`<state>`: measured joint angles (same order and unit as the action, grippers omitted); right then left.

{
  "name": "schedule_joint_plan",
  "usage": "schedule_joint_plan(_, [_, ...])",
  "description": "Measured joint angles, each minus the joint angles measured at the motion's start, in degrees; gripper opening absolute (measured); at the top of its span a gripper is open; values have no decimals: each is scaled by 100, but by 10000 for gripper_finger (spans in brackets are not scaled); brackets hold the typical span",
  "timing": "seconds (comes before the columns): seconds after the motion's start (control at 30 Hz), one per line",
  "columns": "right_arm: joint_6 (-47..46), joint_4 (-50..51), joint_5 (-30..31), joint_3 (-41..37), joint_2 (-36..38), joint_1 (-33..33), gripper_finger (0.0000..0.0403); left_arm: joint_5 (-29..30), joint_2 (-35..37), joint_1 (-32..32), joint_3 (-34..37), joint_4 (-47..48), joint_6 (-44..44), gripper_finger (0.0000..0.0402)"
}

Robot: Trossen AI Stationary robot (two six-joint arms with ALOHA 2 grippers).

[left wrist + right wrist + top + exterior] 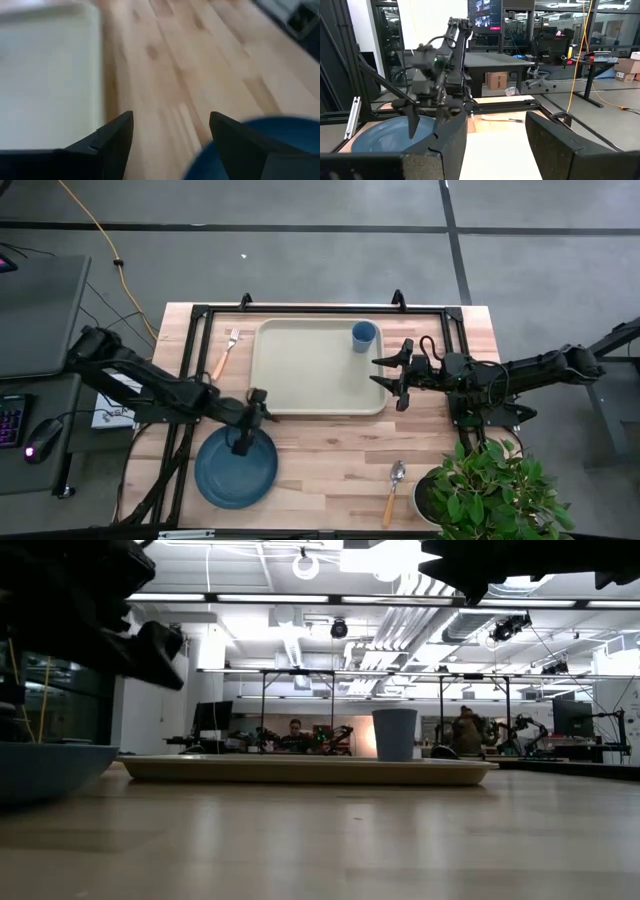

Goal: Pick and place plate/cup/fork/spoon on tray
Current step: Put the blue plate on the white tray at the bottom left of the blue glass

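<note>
The plate point(236, 468) is sitting on the table, off the tray point(318, 367), directly under my left gripper point(243, 442), whose tip is hovering over the plate's far rim. My fingers point(114, 142) are standing apart with nothing between them; in my wrist view the blue rim is curving just below and to one side of them, bare wood ahead, the tray's near edge off to the left.

I am judging the plate stiff, smooth and fairly heavy for its thin edge, so it may slip or tip if I pinch it shallowly. The raised rim is the only place I can take it: one finger inside, one outside, at the arc nearest the tray, seated deep before lifting.

The cup point(363, 337) is already standing upright in the tray's far corner, well ahead of me. The fork point(226, 352) is lying on the wood beside the tray, beyond my gripper; the spoon point(394, 491) is lying well off to my side, near a plant point(490, 490).

My right gripper point(396, 380) is waiting, jaws apart and empty, over the tray's opposite edge.
</note>
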<state>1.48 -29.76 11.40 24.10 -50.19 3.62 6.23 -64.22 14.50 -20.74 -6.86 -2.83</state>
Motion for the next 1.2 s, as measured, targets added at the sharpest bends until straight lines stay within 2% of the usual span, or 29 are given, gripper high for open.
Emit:
schedule_joint_plan(0.2, [4,11,0,0,0,-2,193,-240,-589,35,-865,2086,-289,245])
schedule_joint_plan(0.3, [7,13,0,0,0,-2,193,-348,-775,30,-1106,2690,-362,245])
schedule_joint_plan(0.57, [7,15,0,0,0,-2,193,-582,-1220,-4,-1155,2737,-253,245])
schedule_joint_plan(0.77, [7,10,0,2,0,-2,193,-368,-1676,-125,-1151,2575,250,245])
schedule_joint_plan(0.93, [7,17,1,2,0,-2,193,-521,-1787,-229,-1157,2486,290,238])
schedule_joint_plan(1.07, [7,15,2,2,0,-2,193,-631,-1785,-253,-1155,2488,304,206])
schedule_joint_plan(1.2, [7,15,2,2,0,-2,193,-637,-1783,-251,-1155,2491,310,147])
